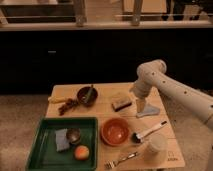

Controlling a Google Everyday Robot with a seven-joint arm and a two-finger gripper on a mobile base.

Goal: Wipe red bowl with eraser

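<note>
**Arm bent over, end effector pointing down**

My white arm (175,91) reaches in from the right and bends at its highest joint, with the wrist turned straight down. The end effector (141,108) hangs just above the right half of the worktop (106,110), fingers spread apart and holding nothing.

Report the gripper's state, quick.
Gripper: open, holding nothing, pointing down just right of the eraser.

Green tray (46,151) with folded cloth (61,140), small dark bowl (74,135) and orange fruit (81,152) (brush (149,132), fork (121,160) nearby)
</note>
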